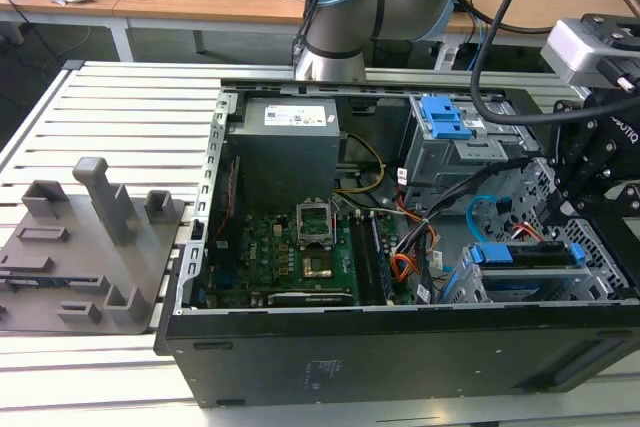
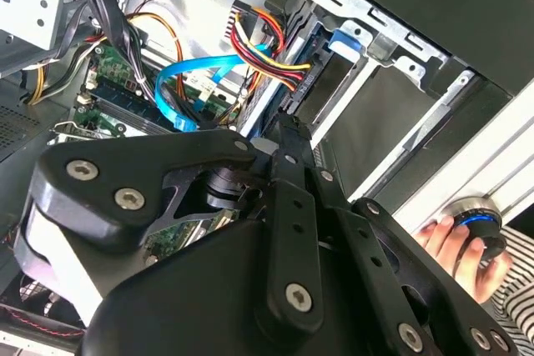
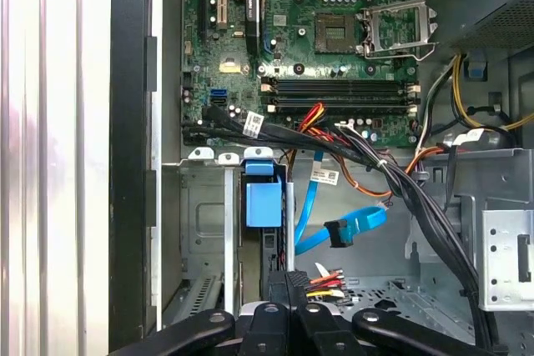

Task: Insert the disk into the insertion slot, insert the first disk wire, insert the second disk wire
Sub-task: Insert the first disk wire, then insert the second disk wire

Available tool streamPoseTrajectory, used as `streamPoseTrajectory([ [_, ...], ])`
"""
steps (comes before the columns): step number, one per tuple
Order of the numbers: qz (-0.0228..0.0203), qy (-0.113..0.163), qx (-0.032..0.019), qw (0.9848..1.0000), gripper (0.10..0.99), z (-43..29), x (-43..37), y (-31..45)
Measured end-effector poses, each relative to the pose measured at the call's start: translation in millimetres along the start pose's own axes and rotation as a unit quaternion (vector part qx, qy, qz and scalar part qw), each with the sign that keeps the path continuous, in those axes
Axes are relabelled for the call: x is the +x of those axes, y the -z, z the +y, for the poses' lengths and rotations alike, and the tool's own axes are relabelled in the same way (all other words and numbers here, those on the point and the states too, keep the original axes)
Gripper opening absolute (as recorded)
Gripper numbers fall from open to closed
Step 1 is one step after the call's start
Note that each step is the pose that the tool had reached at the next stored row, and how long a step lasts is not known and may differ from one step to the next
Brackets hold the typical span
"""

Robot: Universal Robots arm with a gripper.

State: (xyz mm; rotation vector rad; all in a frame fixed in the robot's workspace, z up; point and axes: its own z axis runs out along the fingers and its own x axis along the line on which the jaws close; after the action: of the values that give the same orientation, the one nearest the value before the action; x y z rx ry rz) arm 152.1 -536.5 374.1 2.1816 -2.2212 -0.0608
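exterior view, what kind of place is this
Probably a robotics lab or test bench: an open PC case sits on a slotted metal table, a robot arm stands behind it, and desks with cables run along the back.

Bright, even light; some glare.

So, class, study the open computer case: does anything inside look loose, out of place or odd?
The light-blue flat cable stands out: its dark plug end hangs free in mid-case, joined to nothing, beside the drive cage that holds the blue-caddied disk.
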Motion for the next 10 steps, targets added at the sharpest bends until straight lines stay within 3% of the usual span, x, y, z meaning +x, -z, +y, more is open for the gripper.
streamPoseTrajectory([
  [5, 0.0000, 0.000, 0.0000, 1.0000, 0.106, 0.1, 0.0, 0.0],
  [6, 0.0000, 0.000, 0.0000, 1.0000, 0.235, 0.1, 0.0, 0.0],
  [7, 0.0000, 0.000, 0.0000, 1.0000, 0.302, 0.2, 0.0, 0.0],
  [9, 0.0003, 0.008, -0.0001, 1.0000, 0.302, 0.2, 0.0, -0.1],
  [10, 0.0011, 0.025, -0.0002, 0.9997, 0.302, 0.2, 0.0, -0.1],
])
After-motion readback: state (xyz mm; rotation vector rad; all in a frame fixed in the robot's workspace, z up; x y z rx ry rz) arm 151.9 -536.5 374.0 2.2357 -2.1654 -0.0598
